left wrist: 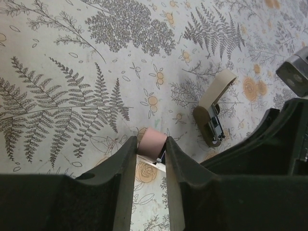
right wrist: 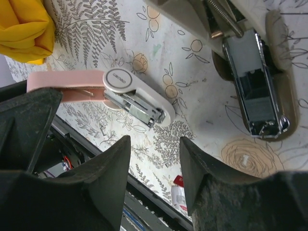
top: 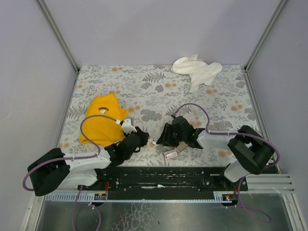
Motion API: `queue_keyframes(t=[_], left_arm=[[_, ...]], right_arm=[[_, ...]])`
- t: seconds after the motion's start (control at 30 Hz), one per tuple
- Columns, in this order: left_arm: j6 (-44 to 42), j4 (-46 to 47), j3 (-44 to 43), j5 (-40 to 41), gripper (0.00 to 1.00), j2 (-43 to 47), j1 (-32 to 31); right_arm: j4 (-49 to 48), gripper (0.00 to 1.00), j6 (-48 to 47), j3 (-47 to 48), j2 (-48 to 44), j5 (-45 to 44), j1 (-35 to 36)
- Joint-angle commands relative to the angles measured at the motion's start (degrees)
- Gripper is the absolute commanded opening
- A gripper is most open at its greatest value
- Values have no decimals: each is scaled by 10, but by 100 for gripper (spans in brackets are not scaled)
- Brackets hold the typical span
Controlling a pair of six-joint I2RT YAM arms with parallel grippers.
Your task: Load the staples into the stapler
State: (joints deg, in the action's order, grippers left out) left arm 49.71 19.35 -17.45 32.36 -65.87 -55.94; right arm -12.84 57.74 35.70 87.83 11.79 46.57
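My left gripper is shut on the pink end of the stapler, low over the table. In the right wrist view the stapler lies opened, its pink arm running left into the left fingers and its silvery channel exposed. My right gripper is open and empty, just above the table beside the stapler; it also shows in the top view. The pale staples box with its red print lies near the front edge, and part of it shows between my right fingers. No loose staple strip shows.
A second, beige stapler lies open right of the pink one and also shows in the left wrist view. A yellow cloth lies at the left. A white cloth lies at the back right. The table's front rail is close.
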Motion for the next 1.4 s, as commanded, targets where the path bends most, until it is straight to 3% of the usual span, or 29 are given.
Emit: queue_keyframes(t=[0.0, 0.2, 0.5, 0.67, 0.83, 1.0, 1.07, 1.13, 1.37], left_arm=[[6, 11, -9, 41, 1, -13, -16], [-13, -27, -27, 51, 9, -37, -39], [-51, -93, -87, 23, 35, -75, -78], [-54, -104, -102, 1, 44, -80, -95], [-47, -114, -101, -10, 52, -58, -97], [-52, -149, -111, -9, 69, 3, -93], [-57, -178, -128, -16, 74, 22, -84], [-71, -210, -152, -78, 82, 44, -40], [-84, -224, -169, -284, 84, 37, 106]], right_arm=[[-48, 51, 4, 30, 34, 25, 7], [-58, 48, 1, 40, 66, 30, 11], [-43, 47, -16, 46, 89, 21, 11], [-22, 47, -29, 48, 80, 8, 10], [-4, 47, -40, 44, 57, -3, 11], [69, 51, -85, 36, -1, -34, 11], [109, 55, -115, 31, -32, -54, 11], [160, 64, -179, 23, -92, -68, 10], [225, 70, -327, 96, -126, -80, 20]])
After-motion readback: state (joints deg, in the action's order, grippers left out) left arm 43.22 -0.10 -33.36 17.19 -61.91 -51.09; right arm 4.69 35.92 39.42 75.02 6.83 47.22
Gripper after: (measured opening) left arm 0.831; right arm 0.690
